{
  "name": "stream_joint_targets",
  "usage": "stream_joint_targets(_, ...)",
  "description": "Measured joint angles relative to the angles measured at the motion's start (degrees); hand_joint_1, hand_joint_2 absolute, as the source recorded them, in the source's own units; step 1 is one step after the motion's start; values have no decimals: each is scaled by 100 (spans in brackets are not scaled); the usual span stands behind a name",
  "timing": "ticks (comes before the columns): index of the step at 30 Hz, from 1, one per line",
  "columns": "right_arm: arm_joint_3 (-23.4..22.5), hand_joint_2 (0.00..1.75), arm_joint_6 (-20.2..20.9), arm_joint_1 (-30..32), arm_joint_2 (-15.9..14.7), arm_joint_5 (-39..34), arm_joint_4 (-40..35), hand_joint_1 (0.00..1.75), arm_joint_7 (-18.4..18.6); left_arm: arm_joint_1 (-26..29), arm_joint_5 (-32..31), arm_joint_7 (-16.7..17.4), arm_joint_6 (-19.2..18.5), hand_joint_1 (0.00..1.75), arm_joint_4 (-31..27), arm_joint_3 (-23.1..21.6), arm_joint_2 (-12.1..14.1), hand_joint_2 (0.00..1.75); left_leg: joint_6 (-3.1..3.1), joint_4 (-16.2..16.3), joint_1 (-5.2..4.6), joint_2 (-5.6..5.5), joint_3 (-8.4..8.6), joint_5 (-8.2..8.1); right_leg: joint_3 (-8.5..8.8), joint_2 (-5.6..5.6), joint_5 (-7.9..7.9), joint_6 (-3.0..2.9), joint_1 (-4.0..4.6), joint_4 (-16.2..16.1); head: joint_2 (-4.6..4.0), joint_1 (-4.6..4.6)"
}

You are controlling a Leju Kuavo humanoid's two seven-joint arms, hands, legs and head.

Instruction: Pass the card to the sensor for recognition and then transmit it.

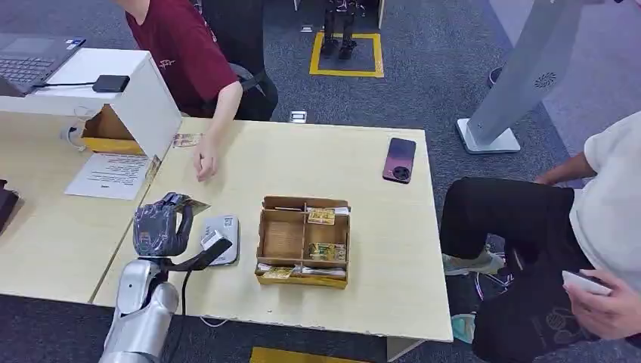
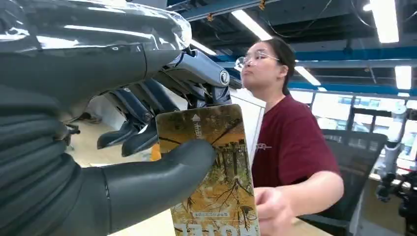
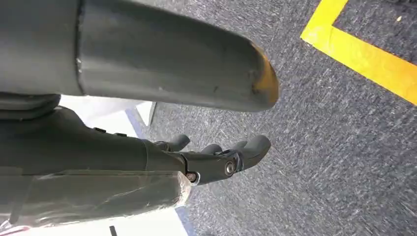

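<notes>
The left hand (image 1: 160,227) pinches the card (image 1: 187,203) between thumb and fingers, its long axis pointing toward 4 o'clock, while the sensor (image 1: 221,237) lies just beside it at 4 o'clock, and the right hand (image 3: 216,157) hangs empty, fingers apart.

Yellow-brown tree-print card (image 2: 216,172) pinched upright, above white sensor (image 1: 221,238) on table

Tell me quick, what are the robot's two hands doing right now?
Left hand: holding the card, pinched between thumb and fingers.
Right hand: open, holding nothing, hanging over the floor.
</notes>
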Motion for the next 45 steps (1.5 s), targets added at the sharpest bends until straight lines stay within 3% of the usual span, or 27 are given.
stream_joint_targets(6,-20,0,-4,0,0,50,0,0,-31,-41,688,-587,0,175,153,129,-90,175,0,0,0,-1,0,0,-1,0,0,0,0,0,0,-2)
stream_joint_targets(10,-52,0,-4,-9,0,68,0,0,-28,-257,2362,-809,-153,175,606,111,-136,175,0,0,0,0,1,1,-1,-1,1,-1,0,0,0,0)
stream_joint_targets(12,-83,0,-4,-9,0,68,0,0,-28,-317,3280,-704,-718,175,702,-15,-136,175,0,0,0,-1,2,1,-1,-1,1,-1,0,0,0,0)
stream_joint_targets(14,-142,0,-4,-10,0,50,0,0,-28,-341,4163,-599,-1571,175,708,-169,-122,175,2,0,0,-1,1,3,-1,-2,1,-1,0,0,0,-2)
stream_joint_targets(21,-284,0,-4,0,4,-22,0,0,-9,-300,5684,-352,-3208,175,536,-516,-99,175,2,0,0,0,-1,3,-1,1,1,-1,-1,0,0,0)
stream_joint_targets(28,-350,0,-7,4,9,-11,0,0,-7,-178,6030,-114,-3390,175,157,-758,92,175,2,0,1,0,-1,3,-1,0,1,-1,0,0,0,-2)
stream_joint_targets(45,-424,0,-22,4,15,7,0,0,-22,-104,6129,-105,-3381,175,-9,-804,247,175,2,0,0,1,-1,3,-1,0,1,-1,0,1,0,0)
